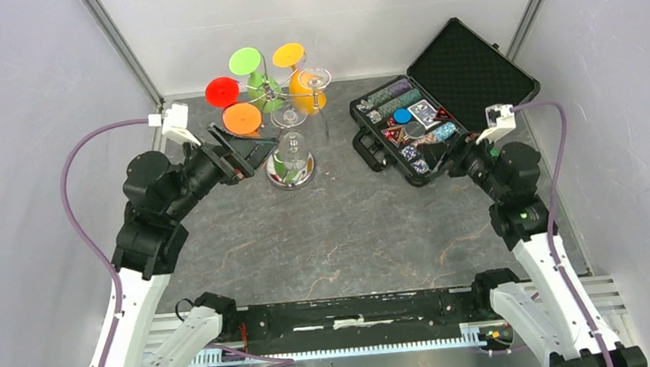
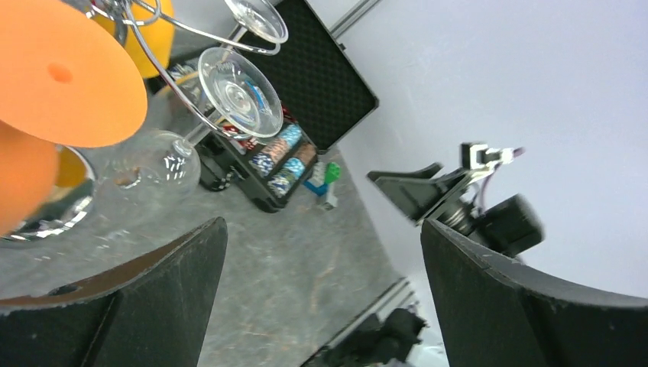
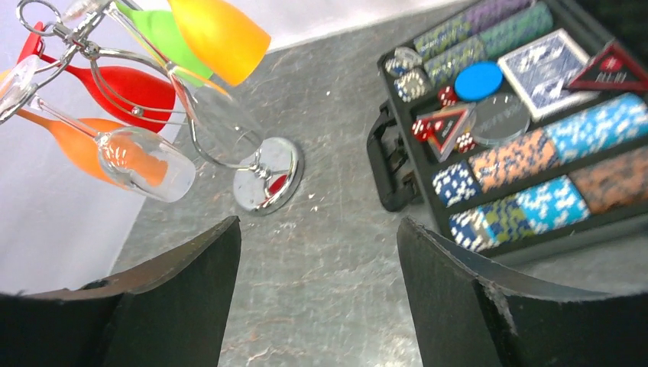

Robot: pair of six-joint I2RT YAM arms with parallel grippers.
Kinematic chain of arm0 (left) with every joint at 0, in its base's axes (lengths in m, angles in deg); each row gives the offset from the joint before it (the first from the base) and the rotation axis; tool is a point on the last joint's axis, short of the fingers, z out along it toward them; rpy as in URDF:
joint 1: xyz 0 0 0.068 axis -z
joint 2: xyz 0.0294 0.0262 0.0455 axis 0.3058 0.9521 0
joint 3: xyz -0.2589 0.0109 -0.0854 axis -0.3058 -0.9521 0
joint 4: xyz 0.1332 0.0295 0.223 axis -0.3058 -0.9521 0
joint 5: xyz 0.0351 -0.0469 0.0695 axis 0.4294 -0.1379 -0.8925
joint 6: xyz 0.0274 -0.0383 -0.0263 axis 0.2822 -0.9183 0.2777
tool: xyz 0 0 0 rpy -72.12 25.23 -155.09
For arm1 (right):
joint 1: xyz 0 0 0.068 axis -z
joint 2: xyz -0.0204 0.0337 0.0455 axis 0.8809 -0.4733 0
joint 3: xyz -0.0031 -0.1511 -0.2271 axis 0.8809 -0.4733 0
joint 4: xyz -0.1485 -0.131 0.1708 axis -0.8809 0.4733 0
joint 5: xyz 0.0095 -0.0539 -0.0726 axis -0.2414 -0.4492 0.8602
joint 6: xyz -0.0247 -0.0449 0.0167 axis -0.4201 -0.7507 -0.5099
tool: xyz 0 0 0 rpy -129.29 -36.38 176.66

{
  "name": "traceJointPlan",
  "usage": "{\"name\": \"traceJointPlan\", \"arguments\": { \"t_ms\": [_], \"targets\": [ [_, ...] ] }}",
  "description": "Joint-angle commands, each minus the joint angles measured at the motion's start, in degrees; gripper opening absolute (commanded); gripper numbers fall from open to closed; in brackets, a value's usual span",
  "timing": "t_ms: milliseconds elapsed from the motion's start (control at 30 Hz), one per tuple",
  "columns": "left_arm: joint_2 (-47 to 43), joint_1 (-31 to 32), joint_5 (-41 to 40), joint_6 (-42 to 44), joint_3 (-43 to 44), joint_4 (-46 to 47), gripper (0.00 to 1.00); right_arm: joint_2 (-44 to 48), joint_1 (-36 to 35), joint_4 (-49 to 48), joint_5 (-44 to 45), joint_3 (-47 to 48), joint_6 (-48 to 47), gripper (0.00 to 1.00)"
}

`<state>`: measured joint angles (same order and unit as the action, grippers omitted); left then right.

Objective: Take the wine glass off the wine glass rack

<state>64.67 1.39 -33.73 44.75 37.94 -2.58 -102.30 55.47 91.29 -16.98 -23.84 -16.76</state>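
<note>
Grey mottled table (image 1: 344,235), enclosed by plain pale walls (image 1: 19,77) with metal posts (image 1: 118,42) at the far corners. An open black case (image 1: 471,69) of chips and cards lies at 2 o'clock from table centre.

The wine glass rack (image 3: 266,177) stands upright at 11 o'clock from centre, on the far half of the table, stem vertical over its round shiny base. Coloured glasses (image 1: 245,62) hang from its scroll arms. The clear wine glass (image 2: 157,162) is on the rack: foot uppermost and caught in a wire arm, bowl below with its mouth down. Its long axis runs steeply downward, the bowl close to the stem above the base.

The left arm reaches forward, wrist turned toward 2 o'clock. The left gripper (image 2: 321,229) sits just at 9 o'clock of the rack base, fingers spread wide with nothing between them.

The right arm reaches forward too. The right gripper (image 3: 317,225) is near the case's near corner, aimed toward 10 o'clock, fingers likewise parted and empty.
</note>
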Motion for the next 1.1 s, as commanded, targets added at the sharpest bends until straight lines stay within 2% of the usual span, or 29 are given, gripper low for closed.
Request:
{"name": "traceJointPlan", "arguments": {
  "t_ms": [0,100,200,367,433,533,667,900,1067],
  "targets": [
    [0.86,-0.23,0.05,-15.45,-2.24,8.18,1.00,3.57,-0.22,-8.29,-0.69,-4.84,10.89,0.79],
    [3.31,0.03,-1.34,-19.53,-3.25,9.03,0.91,5.27,-0.16,-7.41,0.53,-6.50,11.29,0.79],
    [5.94,0.69,-3.81,-21.63,-3.19,9.40,0.77,6.86,-0.26,-6.45,1.30,-8.10,11.69,0.79],
    [7.94,2.94,-11.11,-21.03,-2.35,9.52,0.59,9.44,-0.22,-6.20,2.17,-10.69,12.38,0.79],
    [9.06,3.51,-12.16,-21.07,-1.79,9.90,0.53,9.93,-0.16,-5.52,2.37,-10.73,11.95,0.80],
    [11.79,3.64,-11.49,-20.93,0.18,10.04,0.38,10.25,-0.20,-4.50,2.51,-10.18,10.66,0.80],
    [13.88,3.60,-12.62,-20.03,2.84,8.37,0.37,10.49,-0.21,-1.75,3.19,-9.24,8.66,0.80],
    [14.45,3.64,-20.92,-13.18,7.43,3.17,0.47,11.26,-0.15,0.38,5.04,-8.68,6.53,0.82],
    [17.46,3.60,-18.83,-12.00,9.94,2.98,0.50,10.96,-0.21,0.71,5.61,-8.70,6.19,0.82]
  ]
}}
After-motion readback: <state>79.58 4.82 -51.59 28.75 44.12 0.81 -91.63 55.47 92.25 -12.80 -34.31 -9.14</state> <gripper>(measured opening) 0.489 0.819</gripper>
